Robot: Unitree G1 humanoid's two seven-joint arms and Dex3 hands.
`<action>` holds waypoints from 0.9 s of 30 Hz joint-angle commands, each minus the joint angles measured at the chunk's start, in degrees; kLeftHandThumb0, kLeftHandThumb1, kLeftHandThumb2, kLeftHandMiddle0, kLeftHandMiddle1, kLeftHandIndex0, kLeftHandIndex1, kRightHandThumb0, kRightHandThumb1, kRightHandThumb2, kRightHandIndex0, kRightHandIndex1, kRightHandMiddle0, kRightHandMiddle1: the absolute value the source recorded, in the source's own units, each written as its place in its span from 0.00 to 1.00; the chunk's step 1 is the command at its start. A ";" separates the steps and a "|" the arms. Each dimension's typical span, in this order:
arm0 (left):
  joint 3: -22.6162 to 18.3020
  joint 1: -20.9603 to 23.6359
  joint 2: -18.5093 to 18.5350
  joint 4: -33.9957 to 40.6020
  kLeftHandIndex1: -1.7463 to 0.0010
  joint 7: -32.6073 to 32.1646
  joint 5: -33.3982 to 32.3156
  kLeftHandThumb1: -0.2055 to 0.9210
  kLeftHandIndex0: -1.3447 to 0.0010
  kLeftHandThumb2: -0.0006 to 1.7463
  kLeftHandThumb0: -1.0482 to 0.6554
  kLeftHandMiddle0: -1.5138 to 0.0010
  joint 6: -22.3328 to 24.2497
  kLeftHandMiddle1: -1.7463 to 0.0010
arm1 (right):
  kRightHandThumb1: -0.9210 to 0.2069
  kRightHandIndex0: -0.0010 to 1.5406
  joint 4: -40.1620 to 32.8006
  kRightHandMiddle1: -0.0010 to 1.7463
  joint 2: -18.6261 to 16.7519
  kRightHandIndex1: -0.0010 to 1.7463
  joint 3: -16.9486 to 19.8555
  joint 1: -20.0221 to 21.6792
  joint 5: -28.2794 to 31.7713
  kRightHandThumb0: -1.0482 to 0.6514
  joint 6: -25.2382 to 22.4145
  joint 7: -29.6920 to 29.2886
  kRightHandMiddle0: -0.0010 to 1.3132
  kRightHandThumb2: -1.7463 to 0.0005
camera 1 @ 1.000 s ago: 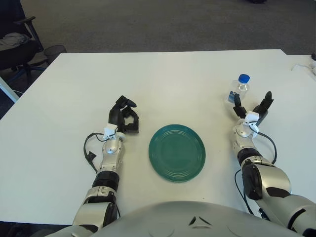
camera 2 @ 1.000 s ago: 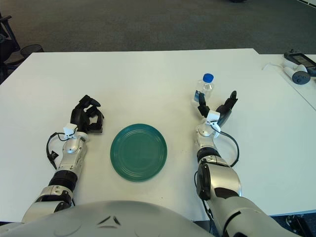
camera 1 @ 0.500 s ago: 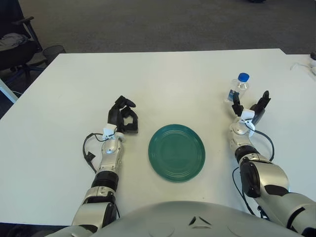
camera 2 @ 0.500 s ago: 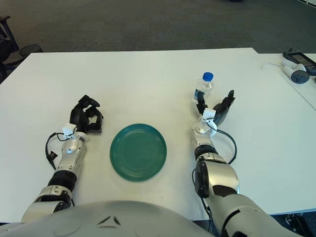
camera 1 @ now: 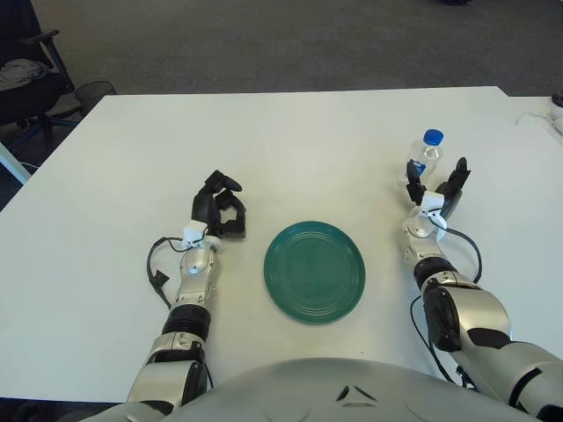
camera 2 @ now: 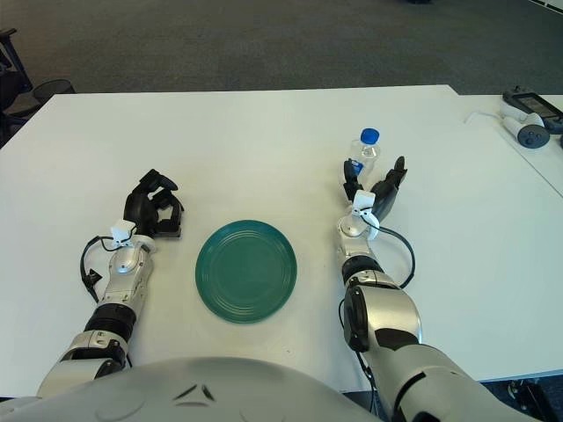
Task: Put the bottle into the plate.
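Bottle [camera 1: 427, 155] stands upright on the table [camera 1: 299, 141], up and to the right of the green plate [camera 1: 314, 271], well apart from it. Right hand [camera 1: 433, 190] just below the bottle, fingers spread wide, holding nothing. Left hand [camera 1: 220, 207] left of the plate, fingers curled in, empty.

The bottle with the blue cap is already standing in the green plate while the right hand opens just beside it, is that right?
Not quite. The bottle is not in the green plate; it stands on the white table, well off to the plate's right. The right hand does sit open just in front of it, as the right eye view shows. The left hand shows left of the plate.
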State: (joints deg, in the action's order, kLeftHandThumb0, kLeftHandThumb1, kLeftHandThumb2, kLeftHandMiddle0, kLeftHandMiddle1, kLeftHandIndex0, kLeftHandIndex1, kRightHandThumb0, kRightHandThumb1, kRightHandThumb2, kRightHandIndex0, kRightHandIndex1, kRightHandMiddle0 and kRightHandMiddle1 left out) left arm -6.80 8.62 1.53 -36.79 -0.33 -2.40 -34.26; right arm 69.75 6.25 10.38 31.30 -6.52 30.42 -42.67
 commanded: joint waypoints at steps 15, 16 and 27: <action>-0.25 -3.48 0.47 -3.31 0.00 0.04 0.34 0.14 0.50 0.98 0.61 0.41 1.59 0.04 | 0.00 0.06 2.90 0.26 -2.68 0.09 -3.82 -4.71 -2.67 0.05 -4.70 0.65 0.00 0.88; -0.26 -3.48 0.47 -3.31 0.00 0.05 0.32 0.14 0.51 0.98 0.61 0.41 1.60 0.04 | 0.00 0.06 2.91 0.26 -2.72 0.09 -3.83 -4.70 -2.69 0.05 -4.74 0.68 0.00 0.88; -0.22 -3.11 0.38 -3.98 0.00 -0.29 0.61 0.15 0.51 0.97 0.61 0.41 0.72 0.04 | 0.00 0.07 3.43 0.30 -2.54 0.11 -3.85 -3.85 -2.76 0.05 -6.08 0.48 0.00 0.87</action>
State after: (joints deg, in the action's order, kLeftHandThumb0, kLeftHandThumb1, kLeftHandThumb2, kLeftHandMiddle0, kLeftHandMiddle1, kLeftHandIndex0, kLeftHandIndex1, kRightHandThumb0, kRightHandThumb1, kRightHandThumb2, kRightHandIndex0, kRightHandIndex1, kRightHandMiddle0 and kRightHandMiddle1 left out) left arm -6.79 8.78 1.61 -37.13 -0.35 -2.28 -34.49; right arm 69.66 6.12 6.58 31.19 -9.92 28.76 -43.11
